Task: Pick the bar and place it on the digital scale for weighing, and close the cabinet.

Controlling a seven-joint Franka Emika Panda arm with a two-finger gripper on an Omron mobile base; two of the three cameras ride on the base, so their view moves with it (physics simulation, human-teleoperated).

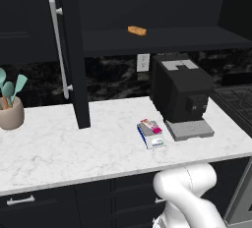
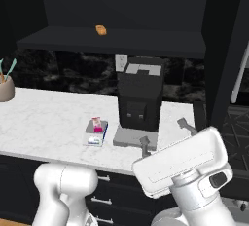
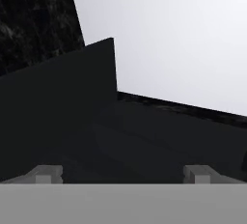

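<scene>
The pink-magenta bar [image 1: 151, 126] [image 2: 97, 124] lies on the grey top plate of the small blue digital scale [image 1: 154, 140] [image 2: 94, 137], on the white marble counter. The black wall cabinet stands open: its left door [image 1: 74, 50] juts out with a long silver handle [image 1: 59, 50], and its right door [image 2: 228, 49] is swung out too. My gripper [image 2: 165, 133] [image 3: 123, 175] hovers in front of the counter, on the right, well away from the scale. It is open, with nothing between its fingertips [image 3: 46, 174]. The hand view looks at a dark panel edge and a pale surface.
A black coffee machine [image 1: 179, 92] [image 2: 139, 98] with a grey tray stands right beside the scale. An orange-brown bar [image 1: 137, 30] [image 2: 100, 29] lies on the cabinet shelf. A utensil holder [image 1: 10, 111] sits at the far left, a stove [image 1: 236, 99] to the right.
</scene>
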